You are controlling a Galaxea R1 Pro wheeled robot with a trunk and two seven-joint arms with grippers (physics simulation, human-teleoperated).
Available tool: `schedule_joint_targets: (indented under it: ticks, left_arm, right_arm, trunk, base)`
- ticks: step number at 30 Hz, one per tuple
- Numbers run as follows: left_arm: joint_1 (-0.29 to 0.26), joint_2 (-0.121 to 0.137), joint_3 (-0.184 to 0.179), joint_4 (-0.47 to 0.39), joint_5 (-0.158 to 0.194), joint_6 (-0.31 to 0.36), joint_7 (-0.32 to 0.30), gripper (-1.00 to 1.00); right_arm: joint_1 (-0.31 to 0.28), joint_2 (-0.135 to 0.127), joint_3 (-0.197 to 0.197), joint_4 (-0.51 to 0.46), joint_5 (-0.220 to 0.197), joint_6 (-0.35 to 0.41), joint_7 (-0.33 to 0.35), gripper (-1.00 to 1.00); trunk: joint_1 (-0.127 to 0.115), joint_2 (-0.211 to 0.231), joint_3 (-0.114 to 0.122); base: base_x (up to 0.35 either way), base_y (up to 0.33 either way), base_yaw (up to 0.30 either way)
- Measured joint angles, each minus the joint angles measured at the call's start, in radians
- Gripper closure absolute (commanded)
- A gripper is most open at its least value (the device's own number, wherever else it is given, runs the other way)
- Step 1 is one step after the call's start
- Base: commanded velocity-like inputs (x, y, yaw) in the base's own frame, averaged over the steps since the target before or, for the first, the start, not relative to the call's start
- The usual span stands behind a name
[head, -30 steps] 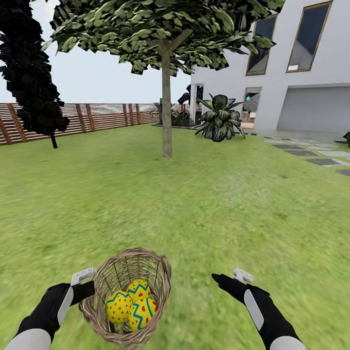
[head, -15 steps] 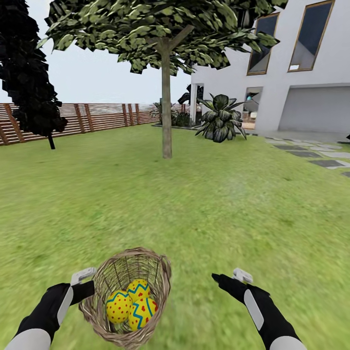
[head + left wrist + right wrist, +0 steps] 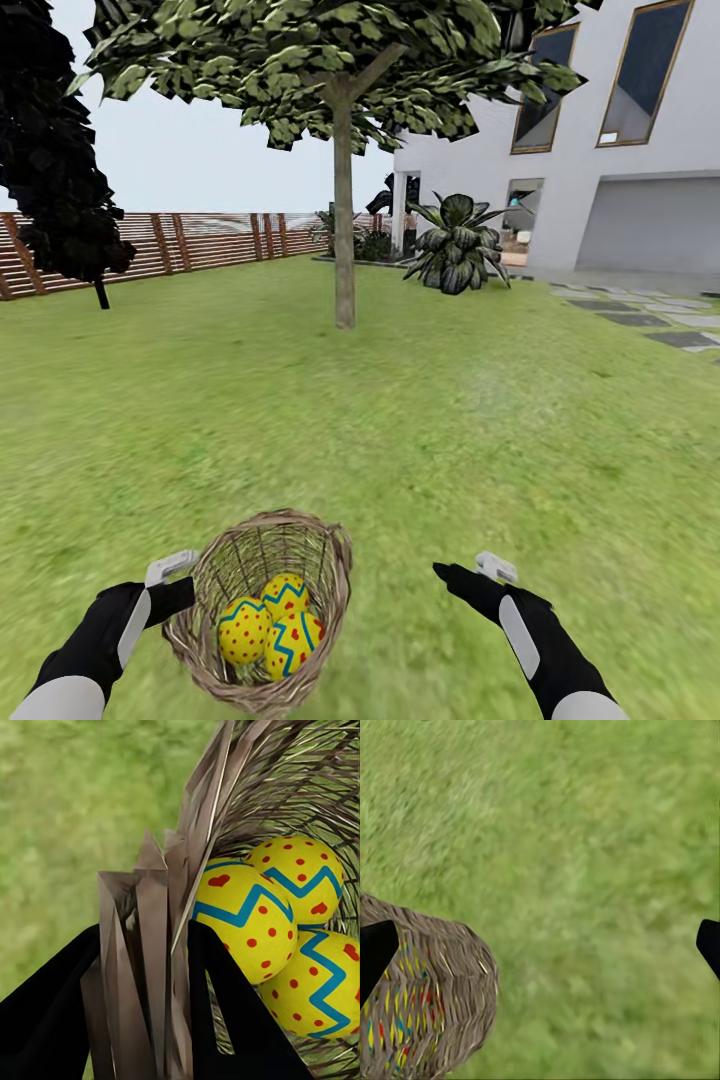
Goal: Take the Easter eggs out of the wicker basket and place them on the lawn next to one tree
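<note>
My left gripper (image 3: 185, 590) holds the wicker basket (image 3: 262, 610) by its rim, low in front of me and a little to my left, above the lawn (image 3: 420, 420). In my left wrist view the two black fingers (image 3: 225, 1005) stand on either side of the woven wall (image 3: 161, 945), one outside and one inside, clamped on the twigs. All three Easter eggs (image 3: 270, 630) lie together in the bottom of the basket, touching one another: yellow shells with red dots and blue zigzag bands, seen close in the left wrist view (image 3: 247, 915) and faintly through the see-through side in the right wrist view (image 3: 405, 1012). The basket tilts slightly, its mouth turned up toward my head. My right gripper (image 3: 470, 575) hangs empty beside the basket, apart from it, over bare grass; its fingers (image 3: 375, 952) are spread wide, one tip at each edge of the right wrist view with grass and part of the basket's side between them. Well ahead of me, across open grass, stands the tree (image 3: 344, 230) with its straight bare trunk and broad green crown. To its left, farther off, is a dark narrow conifer (image 3: 55, 150) before a wooden slat fence (image 3: 190, 240). To the right are a leafy shrub (image 3: 455, 245), the white house (image 3: 600, 140) and a row of stepping stones (image 3: 650, 320).
</note>
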Motion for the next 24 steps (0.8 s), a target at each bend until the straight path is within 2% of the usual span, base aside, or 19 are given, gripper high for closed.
schedule_joint_targets:
  ticks: [11,24]
  left_arm:
    - [0.000,0.000,0.000,0.000,-0.003,0.000,0.000,1.00]
    - [0.000,0.000,0.000,-0.001,-0.002,-0.001,0.000,1.00]
  right_arm:
    - [0.000,0.000,0.000,0.000,0.000,0.000,0.000,-1.00]
    - [0.000,-0.001,0.000,0.001,0.000,0.000,0.000,-1.00]
  trunk:
    - [0.000,0.000,0.000]
    - [0.000,0.000,0.000]
  base:
    - [0.262,0.178,0.000]
    - [0.280,0.008,0.000]
